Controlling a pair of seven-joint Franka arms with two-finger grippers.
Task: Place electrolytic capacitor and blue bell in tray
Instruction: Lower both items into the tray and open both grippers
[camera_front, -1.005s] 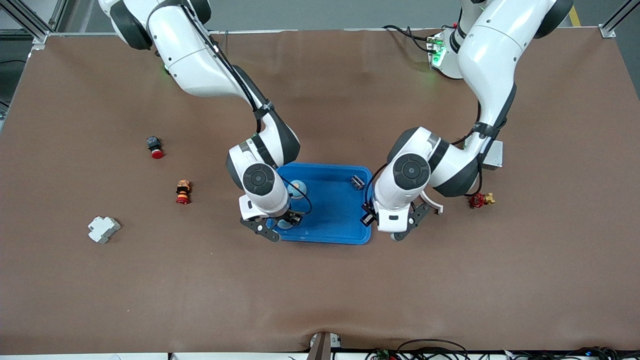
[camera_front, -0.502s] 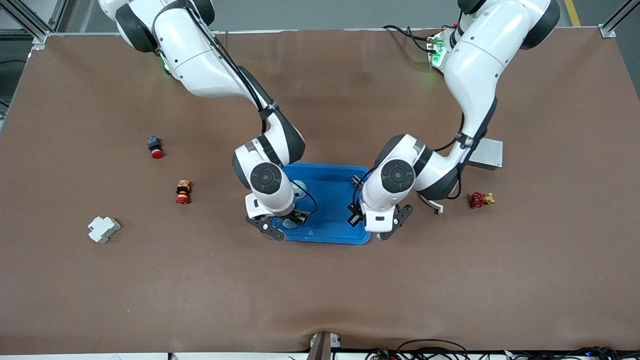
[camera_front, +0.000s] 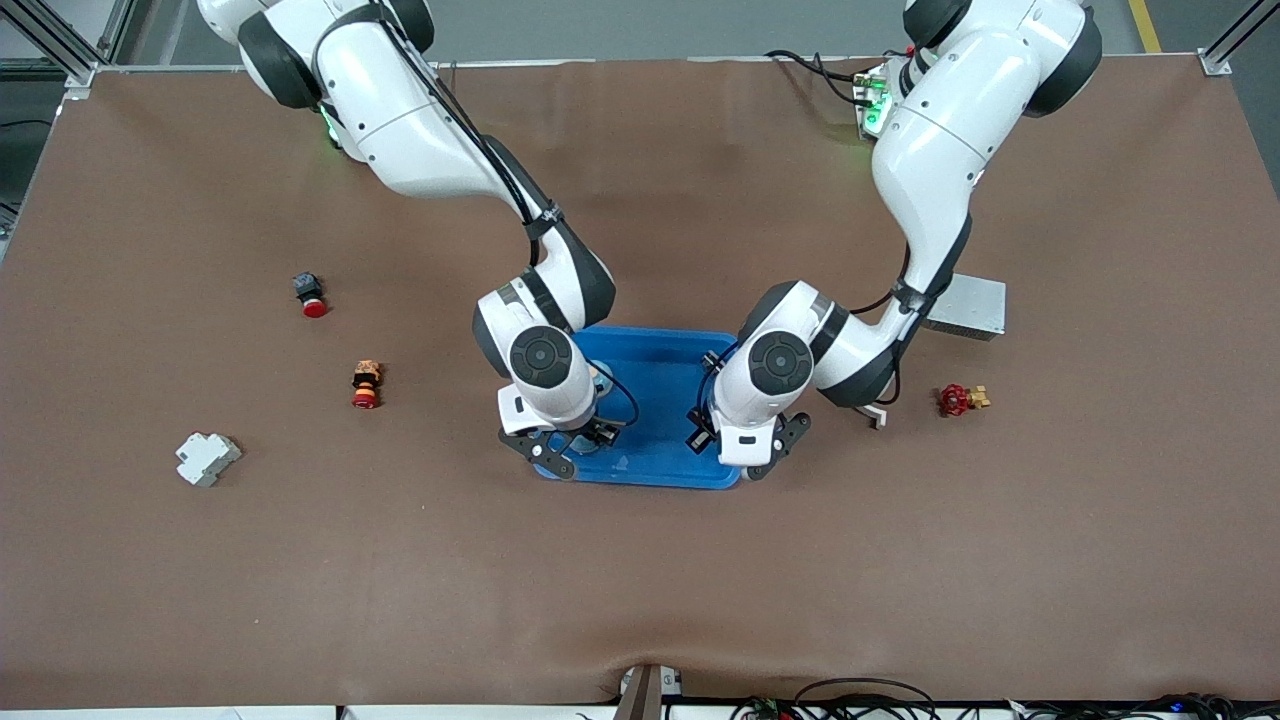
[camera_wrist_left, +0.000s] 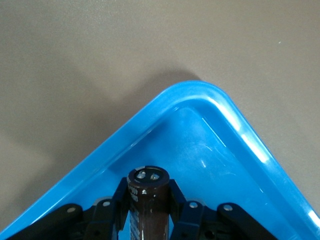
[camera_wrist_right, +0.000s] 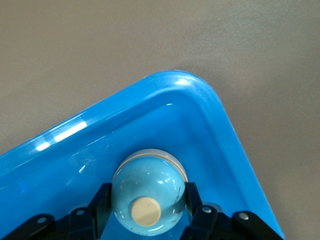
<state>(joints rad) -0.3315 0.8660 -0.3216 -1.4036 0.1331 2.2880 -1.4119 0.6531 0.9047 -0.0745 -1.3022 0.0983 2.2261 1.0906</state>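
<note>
The bright-blue tray (camera_front: 655, 400) lies mid-table. My right gripper (camera_front: 570, 447) is over the tray's corner toward the right arm's end, nearest the front camera. In the right wrist view the gripper (camera_wrist_right: 147, 202) is shut on the blue bell (camera_wrist_right: 150, 192), a light-blue dome with a cream button, low inside the tray rim (camera_wrist_right: 185, 80). My left gripper (camera_front: 748, 462) is over the tray's corner toward the left arm's end. In the left wrist view the gripper (camera_wrist_left: 147, 192) is shut on the dark-brown electrolytic capacitor (camera_wrist_left: 147, 210), inside the tray rim (camera_wrist_left: 200, 92).
A grey metal box (camera_front: 965, 305), a red valve (camera_front: 958, 400) and a small white piece (camera_front: 875, 413) lie toward the left arm's end. A red-capped button (camera_front: 310, 295), an orange-and-red part (camera_front: 366, 384) and a white breaker (camera_front: 207, 458) lie toward the right arm's end.
The left gripper has moved with the capacitor from beside the tray's edge to over its corner. The right gripper with the bell has shifted slightly toward the tray's middle.
</note>
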